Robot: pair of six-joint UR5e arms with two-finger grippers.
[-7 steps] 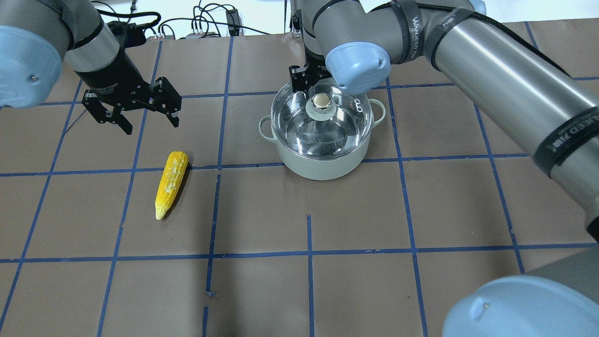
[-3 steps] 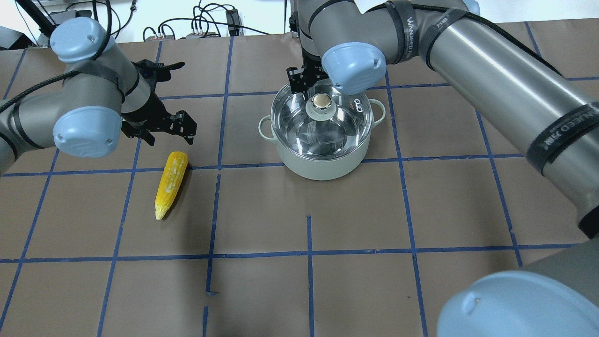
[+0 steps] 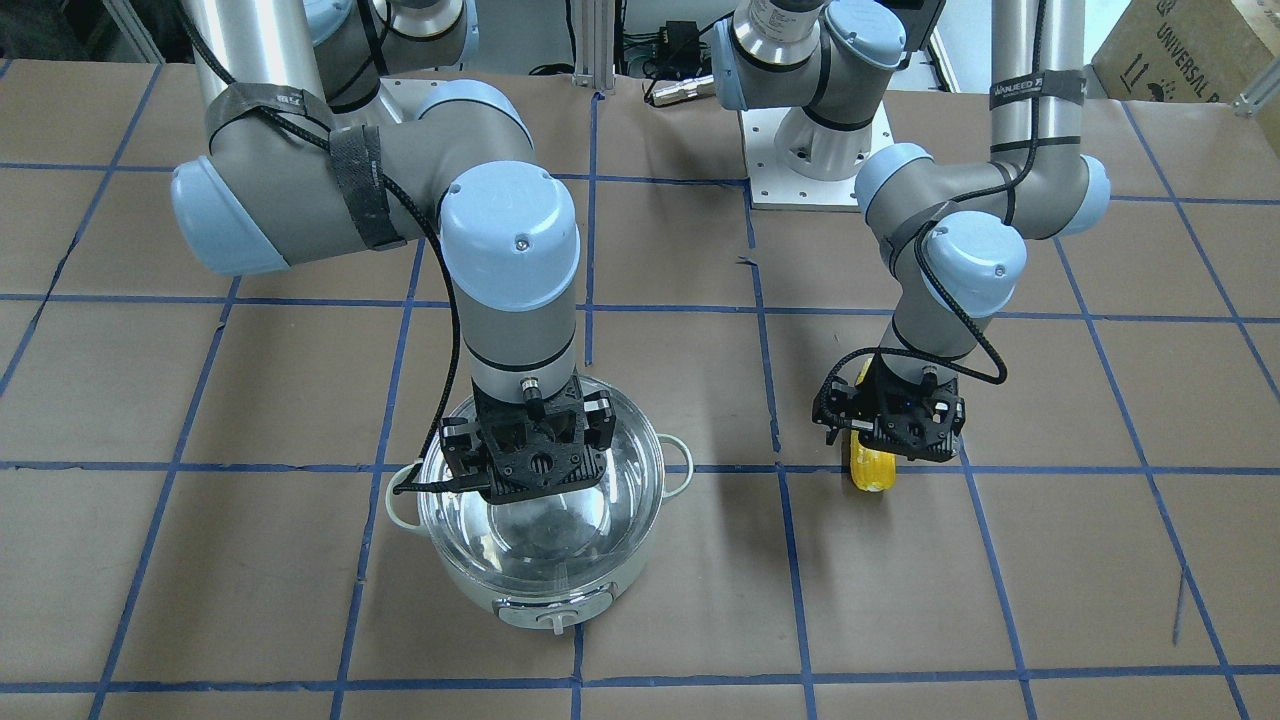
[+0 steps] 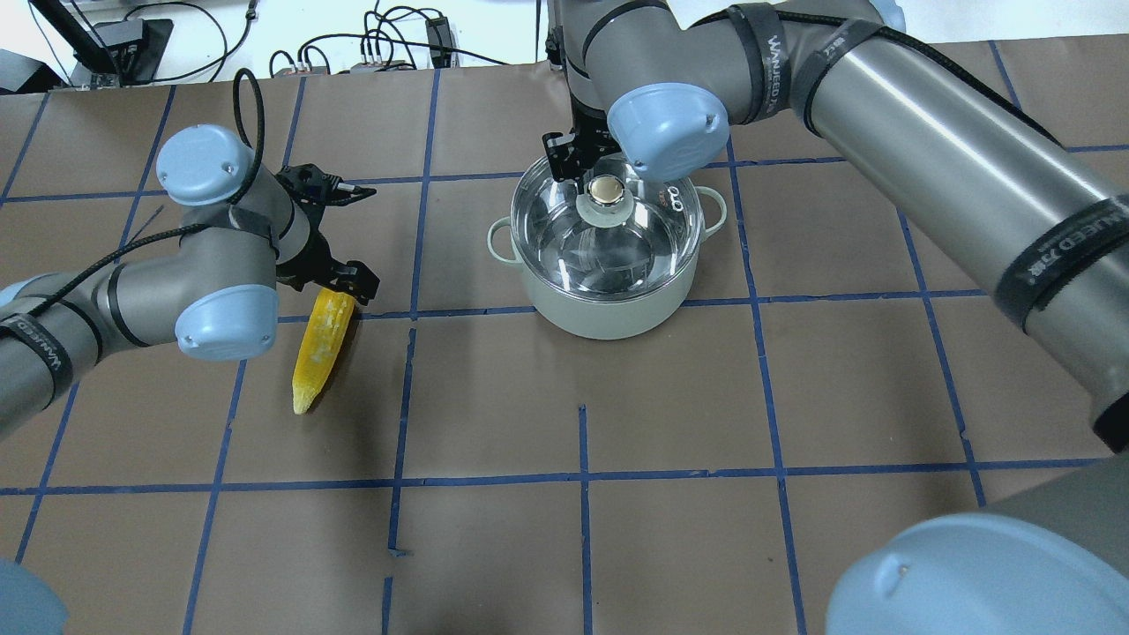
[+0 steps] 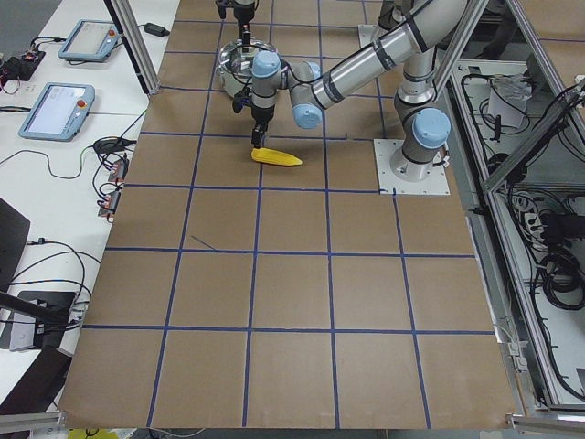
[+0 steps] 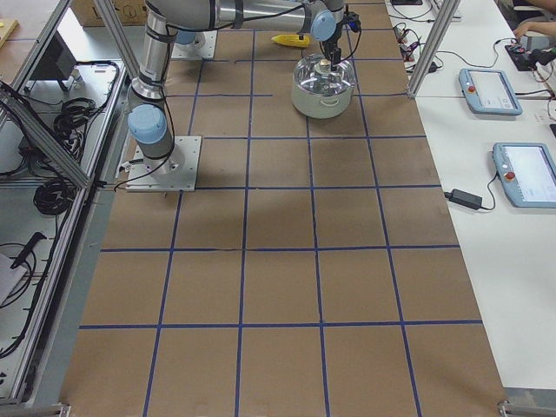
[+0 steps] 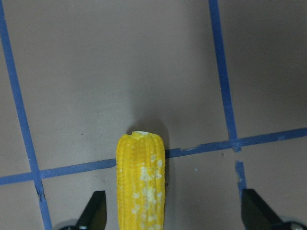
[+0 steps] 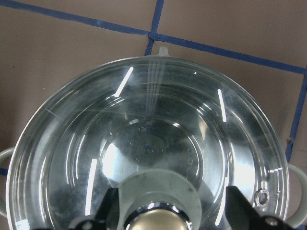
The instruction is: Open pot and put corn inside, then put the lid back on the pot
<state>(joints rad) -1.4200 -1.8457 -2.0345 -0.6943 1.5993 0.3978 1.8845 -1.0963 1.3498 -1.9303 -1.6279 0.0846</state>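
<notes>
- We count one pot, with two loop handles on its sides and one control knob on its front.
- We see one lid, bearing one metal knob.
- We find one corn.
- We count two arms: a left arm and a right arm.
- We count two grippers: a left gripper and a right gripper.
- We see one table and two screen pendants on the bench beside it.

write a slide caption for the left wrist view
Left gripper open, fingers either side of the corn, which lies on the table across a blue tape line.
</notes>
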